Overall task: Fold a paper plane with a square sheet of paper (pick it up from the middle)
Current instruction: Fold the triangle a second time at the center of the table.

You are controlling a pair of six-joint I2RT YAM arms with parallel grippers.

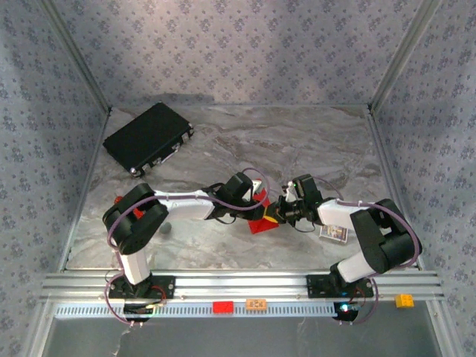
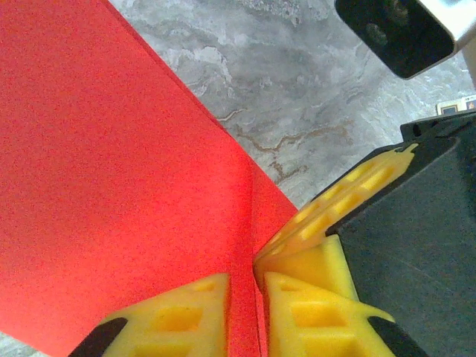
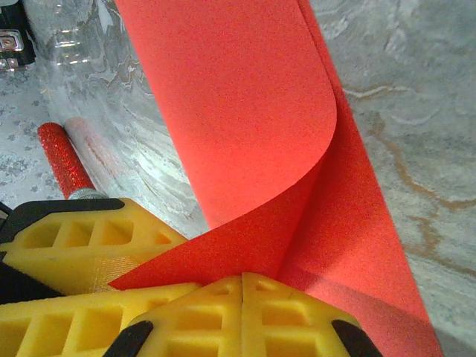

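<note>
The square sheet of paper (image 1: 260, 223) is bright red and lies partly folded at the table's middle, between both arms. In the left wrist view the paper (image 2: 111, 186) spreads to the left, and a raised fold of it runs between my left gripper's (image 2: 245, 290) yellow fingers, which are partly open. My right gripper (image 3: 242, 279) is shut, its fingers pressed together. Their tips touch the paper (image 3: 245, 97) where one flap curls up and over. I cannot tell whether any paper is caught between them. The two grippers (image 1: 260, 212) (image 1: 277, 216) almost touch.
A black case (image 1: 149, 137) lies at the back left. A small card-like box (image 1: 333, 233) sits by the right arm. A red glittery stick (image 3: 63, 160) lies on the marble left of the paper. Red (image 1: 222, 306), orange (image 1: 256, 303) and yellow (image 1: 404, 300) blocks sit on the front rail.
</note>
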